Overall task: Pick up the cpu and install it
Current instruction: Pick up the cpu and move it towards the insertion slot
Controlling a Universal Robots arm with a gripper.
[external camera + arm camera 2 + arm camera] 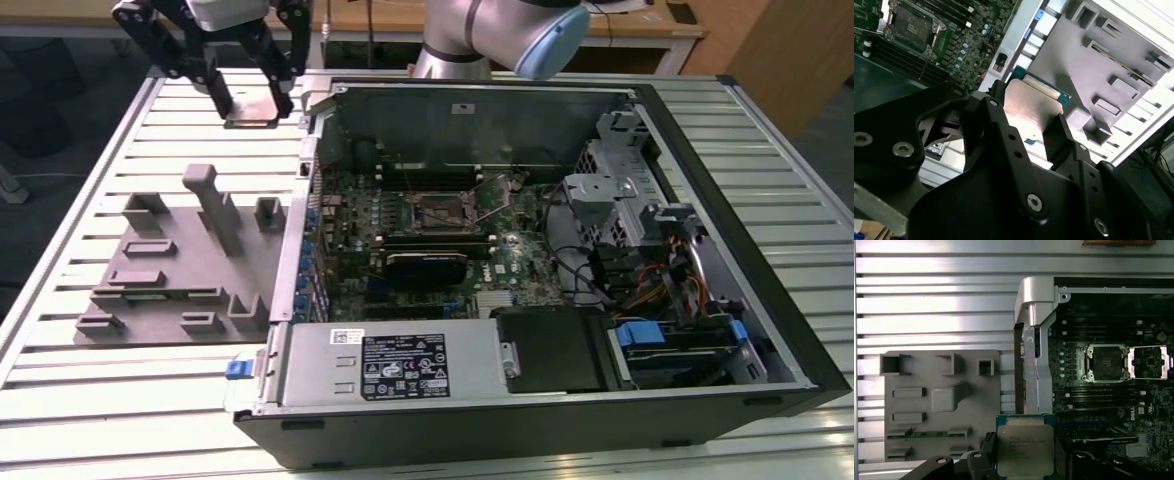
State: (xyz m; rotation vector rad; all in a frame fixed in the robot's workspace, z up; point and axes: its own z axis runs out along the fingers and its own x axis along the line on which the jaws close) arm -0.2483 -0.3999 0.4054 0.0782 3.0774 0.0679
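Black gripper point(1026, 114) is closest to the lens in the second wrist view. Its two fingers point(1000, 131) are clamped on opposite edges of the cpu point(1035, 102). The chip's silvery top faces up, with its green rim showing past the fingertips. In the first wrist view the cpu point(1025, 450) sits flat between the jaws, metal lid toward the camera.

Exterior view, from its left to its right:
- The slatted metal table point(80, 400) runs under everything.
- A grey fixture tray point(174, 265) lies on the table with raised posts and pockets. It sits just beside the computer case's side wall.
- Beyond the tray's far end the gripper point(251, 100) hangs over the table slats. It grips the cpu point(251, 112) level, just outside the case's far corner and clear of the tray. The chip is well apart from the board inside the case.
- The robot arm point(494, 30) reaches in from the far edge, above the case.
- The open computer case point(747, 130) lies on its side with the green motherboard point(521, 255) exposed.
- The cpu socket point(447, 212) is near the middle of the board. In the first wrist view the socket point(1106, 362) is bare, with its metal retention frame point(1150, 362) flipped open beside it.
- A black rectangular block point(427, 265) sits on the board just on the near side of the socket.
- The power supply point(387, 365) fills the case's near corner.
- Drive bays with blue tabs point(641, 335) and bundled cables point(627, 270) are at the exterior view's right.
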